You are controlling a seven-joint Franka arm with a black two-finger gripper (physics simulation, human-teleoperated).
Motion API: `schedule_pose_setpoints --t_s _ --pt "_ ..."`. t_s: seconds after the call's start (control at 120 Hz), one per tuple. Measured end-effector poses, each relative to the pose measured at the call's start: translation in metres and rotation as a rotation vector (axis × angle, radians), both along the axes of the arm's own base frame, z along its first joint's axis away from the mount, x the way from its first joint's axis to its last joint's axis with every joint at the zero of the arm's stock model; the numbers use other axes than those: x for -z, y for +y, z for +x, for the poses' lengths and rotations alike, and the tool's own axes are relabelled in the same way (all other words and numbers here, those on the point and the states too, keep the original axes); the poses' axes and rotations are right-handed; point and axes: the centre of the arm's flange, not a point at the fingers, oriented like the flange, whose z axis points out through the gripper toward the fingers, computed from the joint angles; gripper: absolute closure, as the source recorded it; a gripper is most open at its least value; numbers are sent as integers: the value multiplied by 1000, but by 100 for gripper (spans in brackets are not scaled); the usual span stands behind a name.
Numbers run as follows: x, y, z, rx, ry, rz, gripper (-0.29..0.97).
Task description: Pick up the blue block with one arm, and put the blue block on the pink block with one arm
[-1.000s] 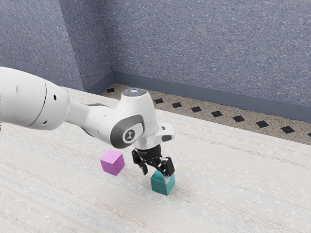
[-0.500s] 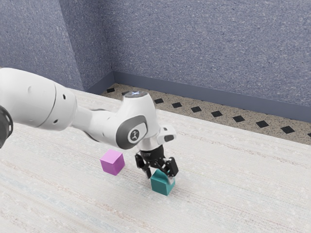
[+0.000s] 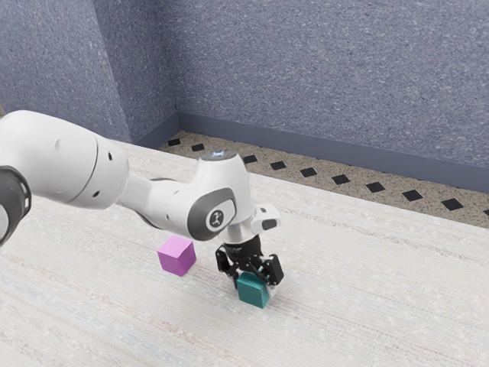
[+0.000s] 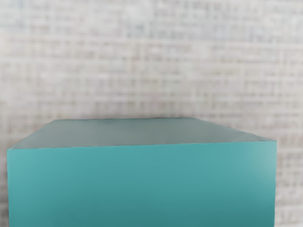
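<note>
The blue-green block (image 3: 252,293) rests on the pale woven tabletop (image 3: 367,306), to the exterior view's right of the pink block (image 3: 176,255). My black gripper (image 3: 250,277) has come down over the blue-green block, its fingers open and straddling the block's upper part from two sides. The wrist view has the same block (image 4: 142,184) close under the hand, its top face and one side showing. The pink block stands alone about one block-width away from the gripper, touching nothing.
The white arm (image 3: 153,200) reaches in from the exterior view's left, passing above and behind the pink block. The table's far edge borders a speckled floor (image 3: 367,183) and a blue-grey wall. Open tabletop lies to the exterior view's right.
My hand has sunk lower over the blue-green block, so the fingers now stand at its sides instead of above it. Both blocks stay where they were.
</note>
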Motion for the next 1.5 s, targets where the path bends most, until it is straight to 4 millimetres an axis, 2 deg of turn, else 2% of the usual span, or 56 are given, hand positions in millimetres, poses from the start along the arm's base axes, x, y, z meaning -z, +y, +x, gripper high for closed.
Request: schedule_pose_setpoints --t_s 0.383,0.55,0.733,0.875,0.942,1.017,1.117,1.233,1.308,1.358,1.4,1.442,1.5 --pt "1 -2 7 1 -7 2 1" --pt "1 -1 6 21 -13 21 20" --pt "-2 0 6 28 -21 31 30" --pt "-23 1 3 42 -56 44 31" --pt "-51 7 -5 50 -97 61 32" --pt "-90 31 -12 42 -157 97 31" --pt "-125 95 -33 -48 -189 140 30" --pt "-135 169 -37 -177 -170 174 30" --pt "-134 203 -39 -236 -154 188 30" --pt "-134 215 -40 -254 -147 196 29" --pt "-134 216 -44 -255 -140 201 29" --pt "-132 209 -49 -241 -135 205 29" --pt "-131 189 -51 -200 -132 208 29"
